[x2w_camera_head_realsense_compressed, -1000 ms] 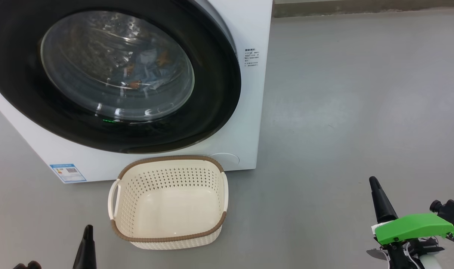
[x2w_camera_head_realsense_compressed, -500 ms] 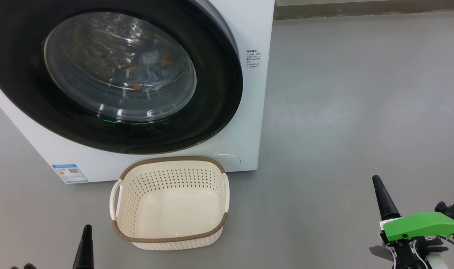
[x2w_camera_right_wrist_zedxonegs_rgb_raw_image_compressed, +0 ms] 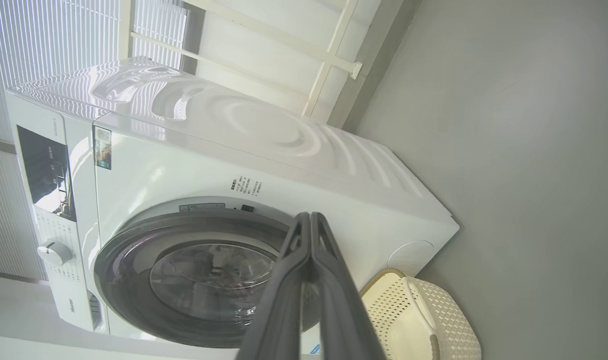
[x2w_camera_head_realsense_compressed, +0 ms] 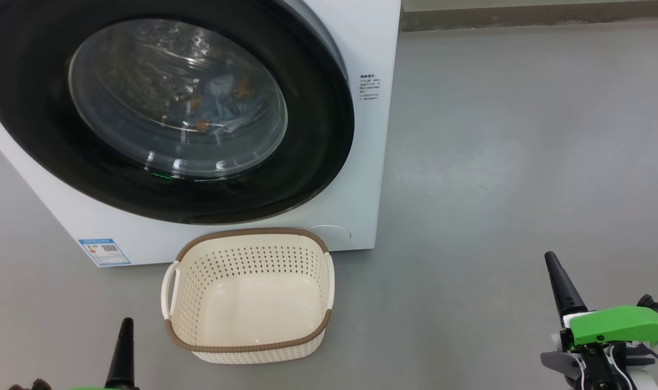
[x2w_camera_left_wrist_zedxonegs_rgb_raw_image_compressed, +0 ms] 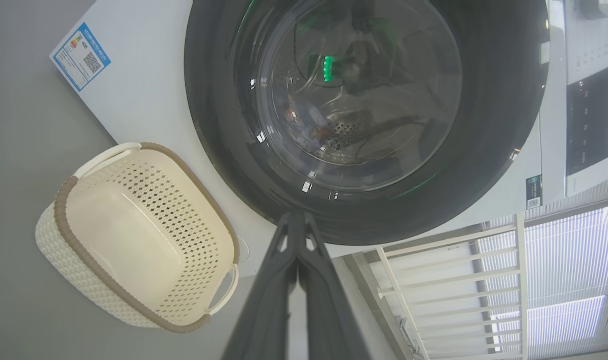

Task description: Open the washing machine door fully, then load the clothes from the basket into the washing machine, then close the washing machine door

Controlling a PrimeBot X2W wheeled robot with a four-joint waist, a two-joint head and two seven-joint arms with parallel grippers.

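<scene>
1. Down at the head view's lower corners, both grippers are sitting pinched fully shut and holding nothing: the left gripper (x2w_camera_head_realsense_compressed: 126, 327) near the basket (x2w_camera_head_realsense_compressed: 247, 234), the right gripper (x2w_camera_head_realsense_compressed: 552, 264) well apart over bare floor. Compared with a second ago, the whole scene is sliding slightly rightward, so the camera is turning, not the things; the right gripper is shifting a little as well. So is the left gripper.
2. Through the same view, the washing machine door (x2w_camera_head_realsense_compressed: 318, 135) is lying closed against the washing machine (x2w_camera_head_realsense_compressed: 361, 179). The clothes (x2w_camera_head_realsense_compressed: 220, 103) are showing through its glass, inside the drum. The basket is standing empty, just in front of the machine.
3. Along the left wrist view, the left gripper (x2w_camera_left_wrist_zedxonegs_rgb_raw_image_compressed: 296, 221) is pointing at the door's lower rim with its fingers pressed together. The empty basket is lying off to one side.
4. Along the right wrist view, the right gripper (x2w_camera_right_wrist_zedxonegs_rgb_raw_image_compressed: 310, 220) is likewise staying pressed closed and aiming at the shut door.
5. Judging from this, all three steps are looking finished, and the arms are merely settling back.
</scene>
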